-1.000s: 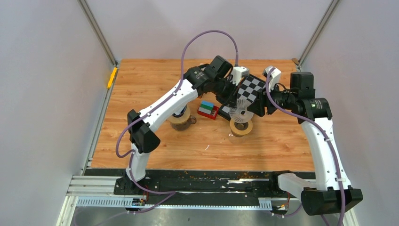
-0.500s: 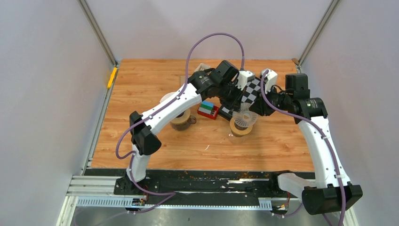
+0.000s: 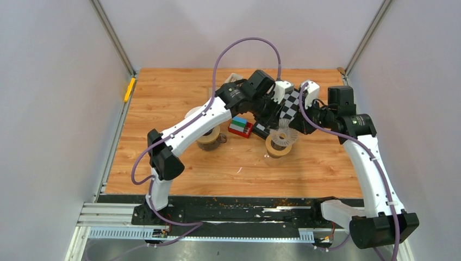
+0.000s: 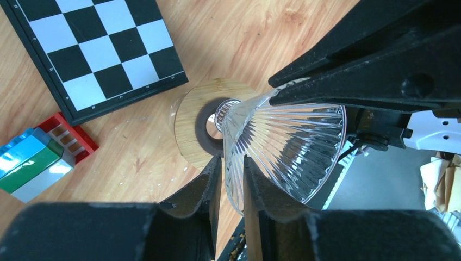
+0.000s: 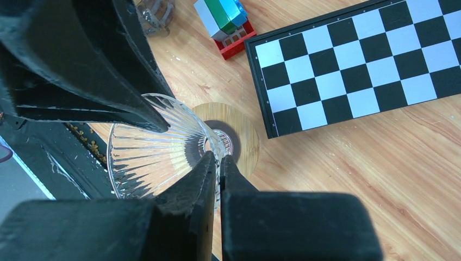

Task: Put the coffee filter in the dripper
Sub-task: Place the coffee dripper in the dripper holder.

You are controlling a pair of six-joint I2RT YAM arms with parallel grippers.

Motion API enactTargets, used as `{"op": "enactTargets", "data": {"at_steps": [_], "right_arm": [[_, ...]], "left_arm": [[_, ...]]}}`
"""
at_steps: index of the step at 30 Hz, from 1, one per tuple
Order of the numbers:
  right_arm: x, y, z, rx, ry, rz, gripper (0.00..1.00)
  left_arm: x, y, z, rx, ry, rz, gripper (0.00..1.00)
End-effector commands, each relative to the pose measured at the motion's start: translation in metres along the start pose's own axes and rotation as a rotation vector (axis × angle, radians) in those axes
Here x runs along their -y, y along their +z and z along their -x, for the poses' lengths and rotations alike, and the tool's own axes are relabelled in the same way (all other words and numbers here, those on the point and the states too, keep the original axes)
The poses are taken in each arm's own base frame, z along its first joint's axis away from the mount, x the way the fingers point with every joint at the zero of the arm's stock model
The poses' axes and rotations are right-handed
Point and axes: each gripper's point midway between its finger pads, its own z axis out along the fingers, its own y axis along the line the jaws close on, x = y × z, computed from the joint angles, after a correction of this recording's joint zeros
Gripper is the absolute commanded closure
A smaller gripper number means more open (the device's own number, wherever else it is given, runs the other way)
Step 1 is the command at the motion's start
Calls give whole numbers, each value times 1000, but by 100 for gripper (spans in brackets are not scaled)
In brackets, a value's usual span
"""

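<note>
The dripper is a clear ribbed glass cone (image 3: 284, 136), held tilted just above its round wooden collar (image 3: 277, 147) at mid-table. My left gripper (image 4: 232, 166) is opening at the cone's wall (image 4: 288, 136), near the rim. My right gripper (image 5: 218, 160) is shut on the cone (image 5: 152, 147) at its wide rim, over the collar (image 5: 244, 136). The two wrists meet over it in the top view. A pale round edge (image 3: 191, 114) shows behind my left arm; I cannot tell whether it is the coffee filter.
A black-and-white chessboard (image 3: 291, 106) lies just behind the dripper. A red, green and blue brick block (image 3: 239, 126) sits to its left. A second wooden-ringed glass piece (image 3: 208, 137) stands under my left forearm. A yellow item (image 3: 129, 89) lies at the left edge.
My left wrist has barely moved. The cone has shifted slightly right and down over the collar. My right gripper has closed on it, and my left has begun to open.
</note>
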Motion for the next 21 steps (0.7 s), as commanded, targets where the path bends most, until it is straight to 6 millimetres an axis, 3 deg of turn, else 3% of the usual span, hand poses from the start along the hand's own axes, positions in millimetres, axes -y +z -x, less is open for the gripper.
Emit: {"op": "enactTargets", "data": {"at_steps": [1,13,21], "right_arm": [[-6,-4,8,38,1,22,100],[-1,8,-4,1,19,24,100],[3,18,-6,-13,32,42,100]], "left_arm": [[19,-36,21,110,56,-29,70],[8,-23,8,77,46,-12,64],[4,-10,4,50,40,-15,73]]}}
